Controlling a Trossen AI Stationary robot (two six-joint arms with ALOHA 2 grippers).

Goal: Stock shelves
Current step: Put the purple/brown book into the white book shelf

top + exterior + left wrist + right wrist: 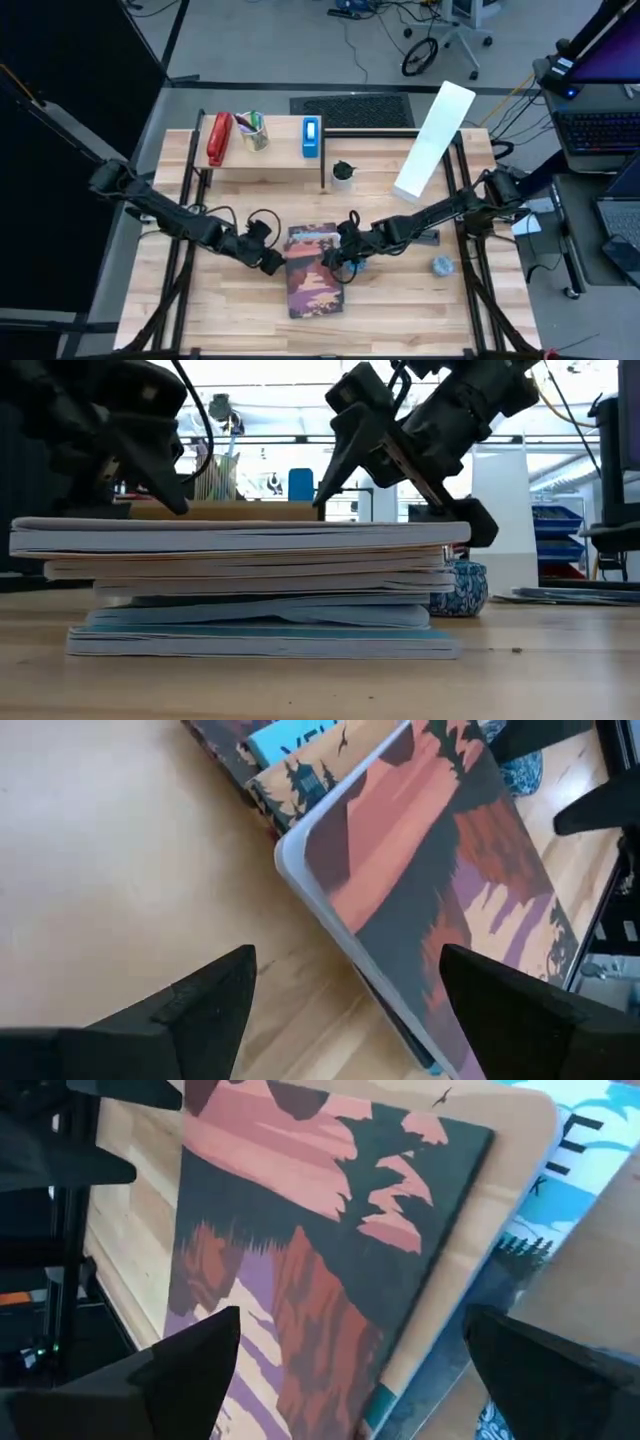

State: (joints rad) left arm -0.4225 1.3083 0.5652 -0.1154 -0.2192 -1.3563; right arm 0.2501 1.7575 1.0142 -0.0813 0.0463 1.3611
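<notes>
A stack of books (315, 270) lies on the table (200, 320) at about 6 o'clock from the middle, the nearest thing to the front edge. The top book (430, 890) has a sunset picture on its cover.

The left gripper (272, 262) hangs at the stack's 9 o'clock edge, and its fingers are spread wide with nothing between them. The right gripper (342, 262) hangs at the stack's 3 o'clock edge, fingers wide apart too and holding nothing. From table height, both grippers sit just above the top book.

A small blue-and-white pot (442, 266) rests at 4 o'clock, near the right side.

Farther back, at 11 o'clock, stands the low wood shelf (265, 163). On it are a red stapler (218, 138), a cup of pens (253, 131) and a blue box (312, 136). A small white pot with something dark in it sits beside the shelf, near 12 o'clock. At 1 o'clock the white file box (434, 141) stands on the table.

So the shelf already has a few things. The books are not put away yet, and I think they come next.
</notes>
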